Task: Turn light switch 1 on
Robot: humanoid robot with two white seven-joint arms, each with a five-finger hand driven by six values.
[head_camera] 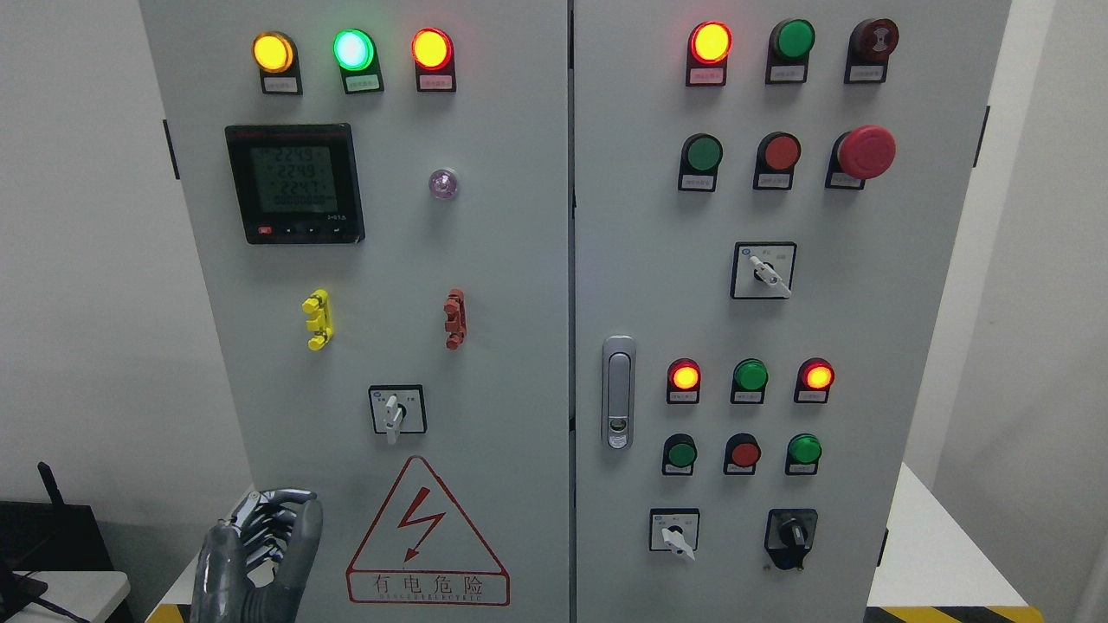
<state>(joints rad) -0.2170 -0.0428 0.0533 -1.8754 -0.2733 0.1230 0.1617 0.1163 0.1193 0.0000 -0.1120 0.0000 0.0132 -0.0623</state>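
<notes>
1. Labels under the lamps and buttons are too small to read, so which control is light switch 1 cannot be told from the markings.
2. Left hand (260, 554) enters at about 7 o'clock, its wrist cut off by the bottom edge – fingers loosely spread, holding nothing, not touching the panel.
3. The cabinet (519, 260) has two closed doors; whatever is inside is hidden.
4. The nearest rotary switch (396, 410) sits at 1 o'clock from the hand, above the warning triangle (426, 536).
5. Other selector switches lie on the right door, one (762, 270) mid-height and two (675, 529) near the bottom – all well apart from the hand.
</notes>
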